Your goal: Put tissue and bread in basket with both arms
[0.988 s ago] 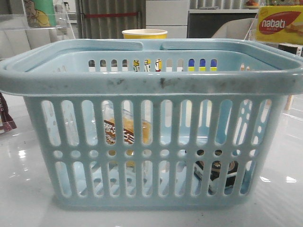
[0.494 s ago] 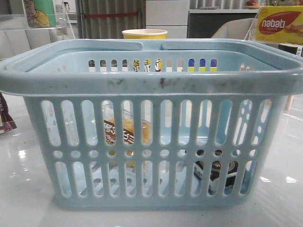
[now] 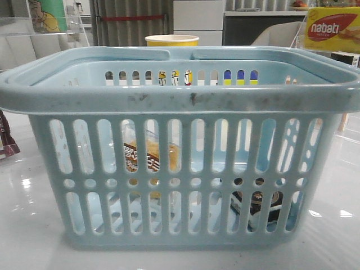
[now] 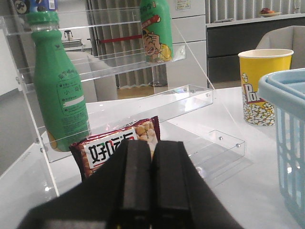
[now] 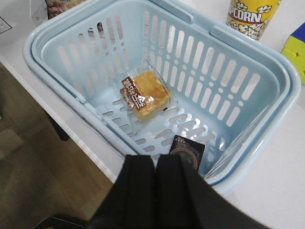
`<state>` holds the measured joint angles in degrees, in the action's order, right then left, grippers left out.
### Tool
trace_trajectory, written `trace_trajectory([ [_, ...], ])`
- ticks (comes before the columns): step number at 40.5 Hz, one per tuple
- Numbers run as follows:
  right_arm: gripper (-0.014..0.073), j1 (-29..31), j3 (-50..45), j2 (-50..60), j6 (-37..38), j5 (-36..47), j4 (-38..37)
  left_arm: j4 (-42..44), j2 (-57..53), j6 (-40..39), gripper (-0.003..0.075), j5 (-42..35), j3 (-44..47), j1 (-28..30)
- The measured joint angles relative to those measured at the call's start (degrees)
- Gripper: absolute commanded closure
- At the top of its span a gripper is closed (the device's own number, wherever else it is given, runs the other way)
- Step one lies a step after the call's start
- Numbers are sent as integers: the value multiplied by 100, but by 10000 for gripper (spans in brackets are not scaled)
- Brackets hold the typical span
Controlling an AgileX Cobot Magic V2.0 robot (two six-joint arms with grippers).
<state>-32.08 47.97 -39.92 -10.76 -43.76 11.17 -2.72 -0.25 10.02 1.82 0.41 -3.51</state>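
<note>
Basket (image 3: 180,95): pale blue-grey plastic, slotted walls, a row of round holes, thick scuffed rim, both handles folded down along the rim. Stands on a glossy white table (image 3: 34,225) and fills most of the front view.

Bread (image 5: 145,93): clear pack with golden-yellow contents and a brown label in white print. Lies tilted on the basket floor, toward the back left, its wrapper up against the wall. In the front view it shows through the slots at about 9 o'clock from the basket's centre.

Tissue (image 5: 187,151): small flat dark pack with pale markings. Lies on the basket floor close to one wall, apart from the bread. In the front view it sits at about 4 o'clock from the basket's centre, behind the lower slots.

Left gripper (image 4: 151,181): black fingers pressed together, nothing between them, held away from the basket beside a clear plastic shelf (image 4: 143,102).

Right gripper (image 5: 156,191): black fingers pressed together, nothing between them, held above the basket's rim with the tissue just beyond the tips.

Other items: green bottle (image 4: 59,90) on the shelf; red snack bag (image 4: 119,148) below it; yellow popcorn cup (image 3: 171,40) behind the basket at 12 o'clock; yellow box (image 3: 332,28) at 2 o'clock.
</note>
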Motion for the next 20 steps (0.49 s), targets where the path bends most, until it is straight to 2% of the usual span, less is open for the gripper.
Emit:
trace_trajectory([
  [3,536,0,0,0,0,-9,0,-25,0,-13,627,-241,0,0],
  [20,536,0,0,0,0,-9,0,-28,0,-501,627,-235,0,0],
])
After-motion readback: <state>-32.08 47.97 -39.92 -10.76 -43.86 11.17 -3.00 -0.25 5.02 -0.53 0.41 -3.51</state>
